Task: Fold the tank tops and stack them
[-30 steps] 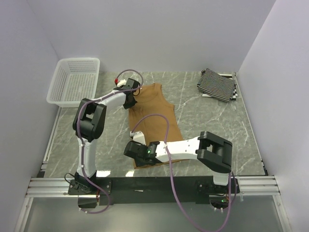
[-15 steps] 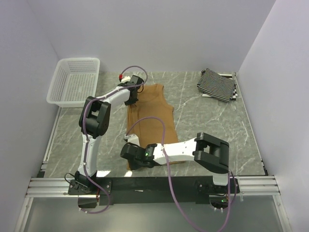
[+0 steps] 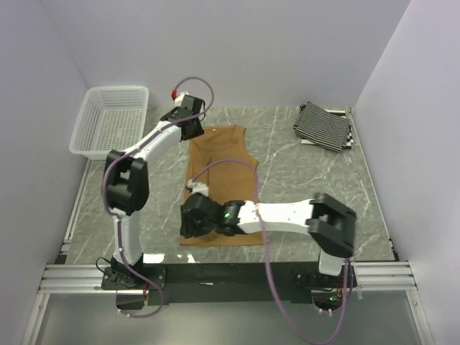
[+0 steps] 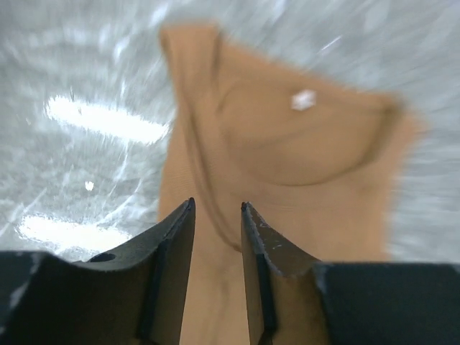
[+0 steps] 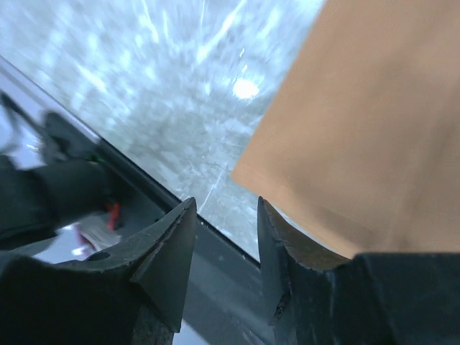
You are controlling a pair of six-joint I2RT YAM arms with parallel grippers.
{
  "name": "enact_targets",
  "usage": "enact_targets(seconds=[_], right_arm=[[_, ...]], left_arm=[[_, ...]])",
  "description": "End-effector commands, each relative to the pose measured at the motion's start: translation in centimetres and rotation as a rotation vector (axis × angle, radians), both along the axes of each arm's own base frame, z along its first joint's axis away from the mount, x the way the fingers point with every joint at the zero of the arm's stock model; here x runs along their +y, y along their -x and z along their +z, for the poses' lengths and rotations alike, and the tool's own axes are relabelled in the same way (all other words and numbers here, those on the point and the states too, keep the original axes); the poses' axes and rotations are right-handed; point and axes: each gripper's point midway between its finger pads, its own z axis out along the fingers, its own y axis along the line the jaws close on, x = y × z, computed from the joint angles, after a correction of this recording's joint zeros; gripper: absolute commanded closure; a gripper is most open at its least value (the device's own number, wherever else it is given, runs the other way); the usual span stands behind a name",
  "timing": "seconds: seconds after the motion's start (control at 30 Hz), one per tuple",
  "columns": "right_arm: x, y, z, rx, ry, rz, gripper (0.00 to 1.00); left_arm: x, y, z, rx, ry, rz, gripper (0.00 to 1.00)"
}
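The plain tan-brown tank top (image 3: 219, 147) lies flat and lengthwise on the marble table, neck end toward the back. My left gripper (image 3: 192, 128) hovers over its far left strap. In the left wrist view that gripper (image 4: 217, 205) is open, with only the tan top (image 4: 302, 165) below it. My right gripper (image 3: 188, 224) is at the near left hem corner. In the right wrist view it (image 5: 226, 201) is open and empty, the hem corner (image 5: 359, 122) just beside its right finger. The striped tank tops (image 3: 323, 126) sit folded in a pile at the back right.
A white mesh basket (image 3: 111, 121) stands at the back left corner. The table's near edge and the black base rail (image 5: 215, 287) run just in front of my right gripper. White walls close in the sides and back.
Both grippers have opened and let go of the tan top. It now lies straighter. My left gripper has moved back and up off the strap.
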Motion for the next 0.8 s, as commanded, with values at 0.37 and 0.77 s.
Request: enact_targets(seconds=[0.37, 0.77], right_arm=[[-10.0, -17.5, 4.9, -0.100, -0.062, -0.320, 0.55], [-5.1, -30.0, 0.7, -0.110, 0.025, -0.352, 0.54]], left_arm=[[-0.3, 9.7, 4.5, -0.098, 0.438, 0.073, 0.99], [-3.3, 24.1, 0.2, 0.009, 0.619, -0.094, 0.99]])
